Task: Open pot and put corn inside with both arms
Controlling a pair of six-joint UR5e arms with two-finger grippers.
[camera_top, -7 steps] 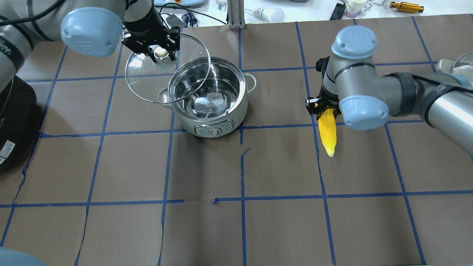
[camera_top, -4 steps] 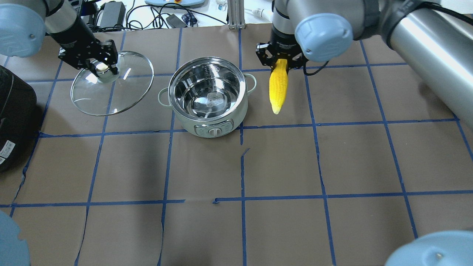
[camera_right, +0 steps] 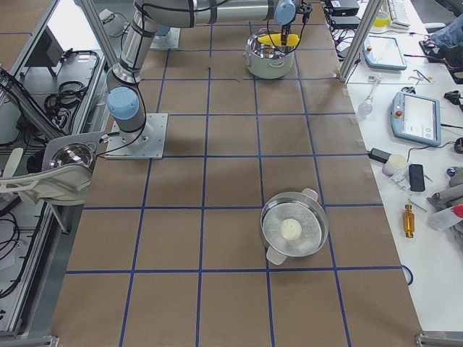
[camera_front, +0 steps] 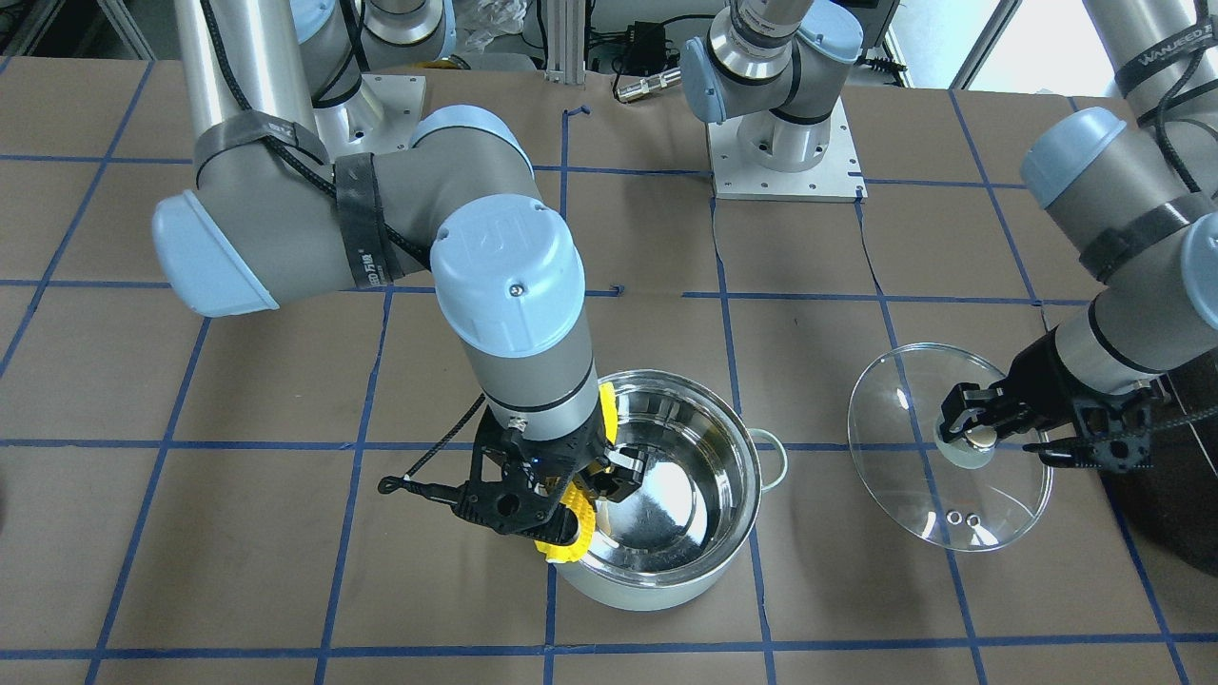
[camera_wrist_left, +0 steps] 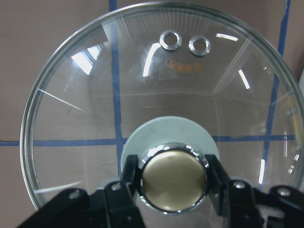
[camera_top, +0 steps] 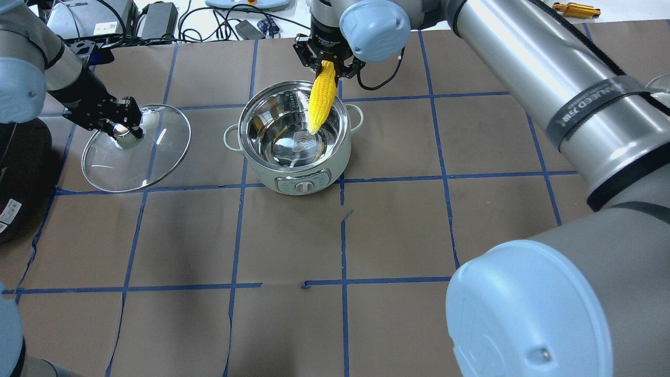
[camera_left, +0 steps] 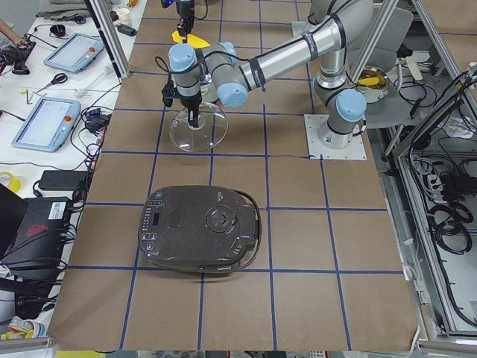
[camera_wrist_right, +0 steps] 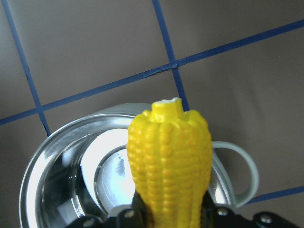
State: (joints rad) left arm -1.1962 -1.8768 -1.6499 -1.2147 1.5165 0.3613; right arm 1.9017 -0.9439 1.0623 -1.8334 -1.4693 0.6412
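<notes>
The mint-green pot (camera_top: 301, 183) stands open, its steel inside bare; it also shows in the front view (camera_front: 657, 592) and the right wrist view (camera_wrist_right: 57, 142). My right gripper (camera_top: 327, 65) is shut on the thick end of the yellow corn (camera_top: 320, 102). It holds the corn tip-down over the pot's far rim, slanting into the opening. The corn also shows in the front view (camera_front: 571, 521) and the right wrist view (camera_wrist_right: 170, 156). My left gripper (camera_top: 123, 132) is shut on the brass knob of the glass lid (camera_top: 141, 162), held about level and well above the table to the pot's left (camera_wrist_left: 95, 95).
A large black appliance (camera_left: 197, 239) lies at the table's left end, close to the lid (camera_front: 913, 419). My right arm (camera_top: 523, 63) stretches across the table's right half. A steel pan with a white ball (camera_right: 293, 231) sits far to the right. Cables lie past the far edge.
My right gripper carried the corn left, from right of the pot to over its opening. My left gripper moved the lid further left and lower, clear of the pot.
</notes>
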